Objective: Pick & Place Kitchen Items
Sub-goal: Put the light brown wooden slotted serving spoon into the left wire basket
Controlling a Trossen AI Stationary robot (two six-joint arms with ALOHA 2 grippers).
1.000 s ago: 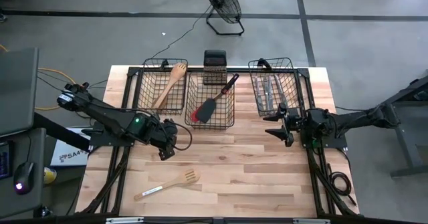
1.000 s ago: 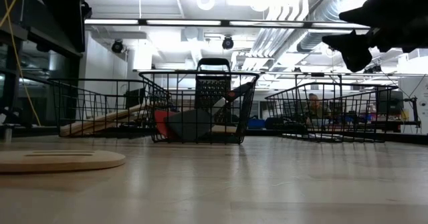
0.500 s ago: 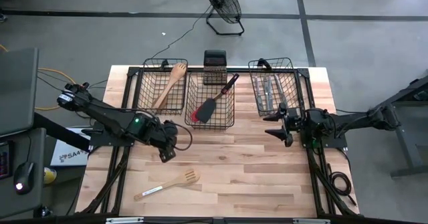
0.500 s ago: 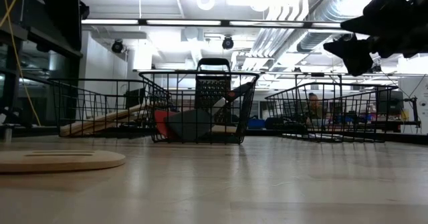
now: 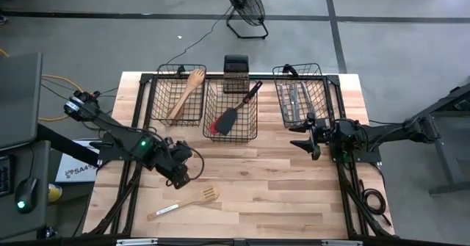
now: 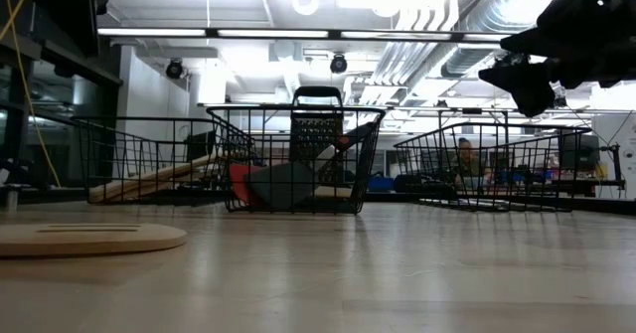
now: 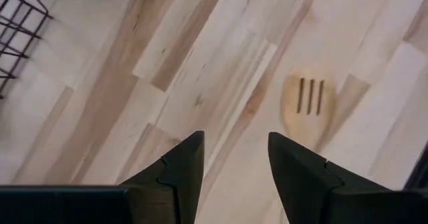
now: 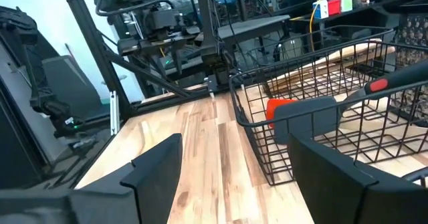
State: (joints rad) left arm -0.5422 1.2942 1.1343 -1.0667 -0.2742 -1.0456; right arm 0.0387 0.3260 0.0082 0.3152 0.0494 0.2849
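Note:
A pale wooden slotted spatula (image 5: 187,202) lies flat on the table near its near-left part; its slotted head (image 7: 309,103) shows in the left wrist view and low at the left of the low view (image 6: 89,239). My left gripper (image 5: 178,174) hovers open just to the far-left side of that head, touching nothing (image 7: 234,157). My right gripper (image 5: 307,136) is open and waits above the table in front of the right basket (image 8: 234,164). A wooden spoon (image 5: 185,92) leans in the left basket, a black and red spatula (image 5: 233,112) in the middle one, silver cutlery (image 5: 294,99) in the right one.
Three black wire baskets (image 5: 231,121) stand in a row along the far part of the table. A dark grater (image 5: 235,73) stands in the far end of the middle basket. Bare wood lies between the baskets and the near edge. A fan (image 5: 244,4) stands on the floor beyond.
My left gripper has moved toward the table's near edge, closer to the slotted spatula's head, staying open. The spatula and the basket contents have stayed where they were.

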